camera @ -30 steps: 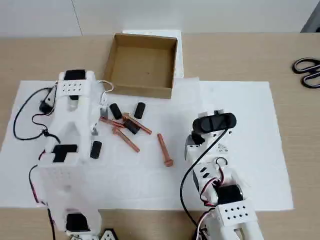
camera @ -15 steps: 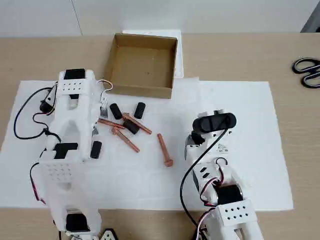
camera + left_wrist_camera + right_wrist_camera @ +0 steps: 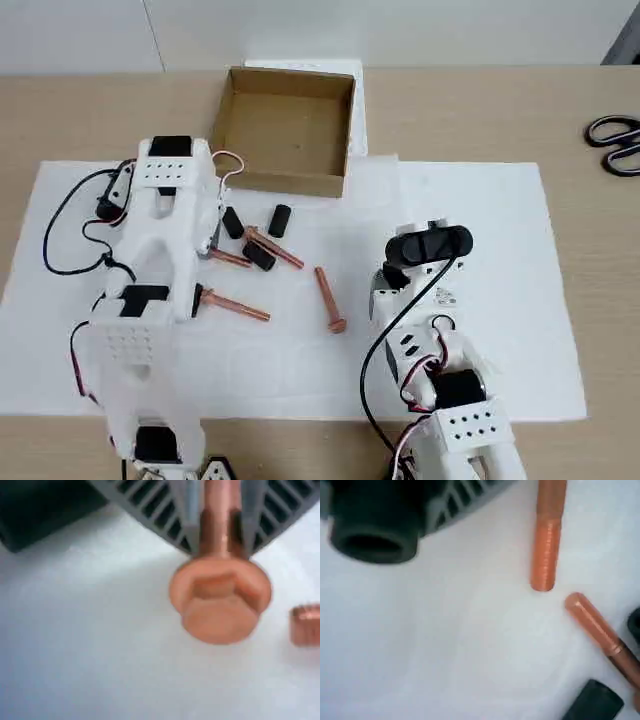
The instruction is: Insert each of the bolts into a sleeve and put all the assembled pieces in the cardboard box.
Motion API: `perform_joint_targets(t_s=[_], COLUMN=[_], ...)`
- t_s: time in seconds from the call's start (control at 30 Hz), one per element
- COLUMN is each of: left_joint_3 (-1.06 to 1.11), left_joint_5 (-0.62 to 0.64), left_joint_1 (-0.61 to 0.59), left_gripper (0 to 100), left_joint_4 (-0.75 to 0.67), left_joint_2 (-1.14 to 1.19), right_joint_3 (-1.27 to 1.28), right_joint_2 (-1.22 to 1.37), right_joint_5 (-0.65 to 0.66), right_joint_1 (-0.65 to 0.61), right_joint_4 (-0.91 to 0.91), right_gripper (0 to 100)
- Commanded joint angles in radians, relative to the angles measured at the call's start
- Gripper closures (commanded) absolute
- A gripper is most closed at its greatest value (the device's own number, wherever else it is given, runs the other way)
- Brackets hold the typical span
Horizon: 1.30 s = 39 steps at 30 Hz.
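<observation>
My left gripper (image 3: 211, 249) is shut on a copper bolt (image 3: 220, 597), whose head faces the left wrist camera between the grey fingers (image 3: 257, 515). That bolt (image 3: 231, 258) sticks out toward the pile. Another bolt (image 3: 237, 306) lies with one end against a black sleeve (image 3: 196, 298) beside the left arm. Two more bolts (image 3: 275, 248) (image 3: 329, 297) and three sleeves (image 3: 232, 222) (image 3: 280, 219) (image 3: 262, 256) lie on the white sheet. My right gripper (image 3: 384, 290) holds a black sleeve (image 3: 370, 537) just above the sheet, near a bolt's threaded end (image 3: 543, 565). The cardboard box (image 3: 345, 130) stands behind.
White paper (image 3: 480, 230) covers the table's middle. Scissors (image 3: 615, 143) lie at the far right edge. A black cable (image 3: 65, 250) loops to the left of the left arm. In the right wrist view a second bolt (image 3: 600, 630) and a sleeve (image 3: 592, 700) lie close by.
The left arm has swung toward the box and the pile. One bolt has slid nearer, up against the lone sleeve. The right arm has stayed still.
</observation>
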Motion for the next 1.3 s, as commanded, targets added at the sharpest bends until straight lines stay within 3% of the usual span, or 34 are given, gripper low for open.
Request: perform_joint_targets(t_s=[0.0,0.17,0.37,0.7,0.83,1.0,1.17,1.27], left_joint_3=[-0.104,-0.231,-0.131,0.282,0.337,0.34,0.34,0.34], left_joint_5=[0.005,-0.044,-0.083,-0.396,-0.482,-0.692,-0.833,-0.907], left_joint_1=[0.018,0.011,0.034,0.04,0.04,0.055,0.129,0.183], left_gripper=[99,99,99,99,99,99,99,99], left_joint_4=[0.074,0.132,0.132,0.132,0.13,0.13,0.123,0.069], left_joint_2=[-0.017,-0.037,-0.207,-0.624,-0.784,-0.979,-1.185,-1.267], right_joint_3=[-0.014,-0.014,-0.014,-0.014,-0.044,-0.15,-0.18,-0.175], right_joint_2=[-0.018,-0.018,-0.018,-0.018,-0.018,-0.018,-0.019,-0.019], right_joint_5=[0.002,0.002,0.005,0.008,0.009,0.012,0.238,0.344], right_joint_1=[0.004,0.004,0.001,-0.002,-0.002,-0.002,-0.079,-0.125], right_joint_4=[-0.025,-0.025,-0.025,-0.025,-0.024,-0.024,-0.038,-0.162], right_gripper=[99.5,99.5,99.5,99.5,99.5,99.5,99.5,99.5])
